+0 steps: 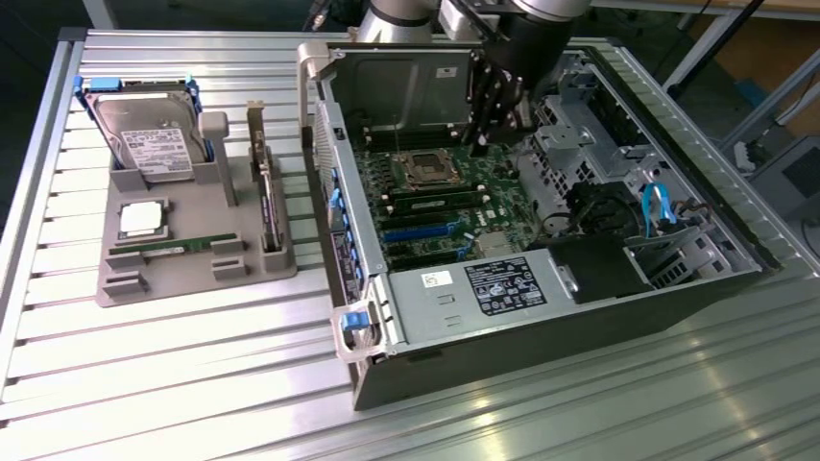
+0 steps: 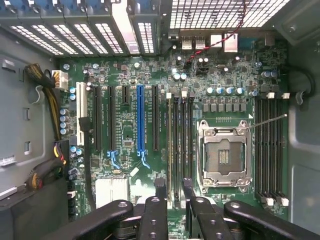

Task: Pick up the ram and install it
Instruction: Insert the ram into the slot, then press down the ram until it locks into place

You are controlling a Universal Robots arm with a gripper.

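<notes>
Status as we read it: nothing of the task is done yet. The slatted aluminium bench [image 1: 167,384] carries an open PC case [image 1: 577,327] on the exterior view's right and a grey parts tray [image 1: 192,280] on the exterior view's left. The motherboard [image 1: 448,187] lies exposed in the floor of the case. The arm [image 1: 532,38] reaches down into the case and the end effector [image 1: 497,134] hovers over the board, well apart from the tray. In the wrist view its fingertips [image 2: 160,187] stand close together above the memory slots [image 2: 179,145] beside the empty CPU socket [image 2: 223,156]. We see only board between them, so we call it open only a little and holding nothing. On the tray the hard drive [image 1: 154,134] sits at the far end, with the expansion card [image 1: 267,192] upright along the side nearest the case. The ram [image 1: 164,248] lies in its own slot just beside the processor [image 1: 141,219], untouched. No green stick shows seated in the slots under the wrist camera. So both the pick and the install are left, and the end effector is parked over the destination rather than the part.
</notes>
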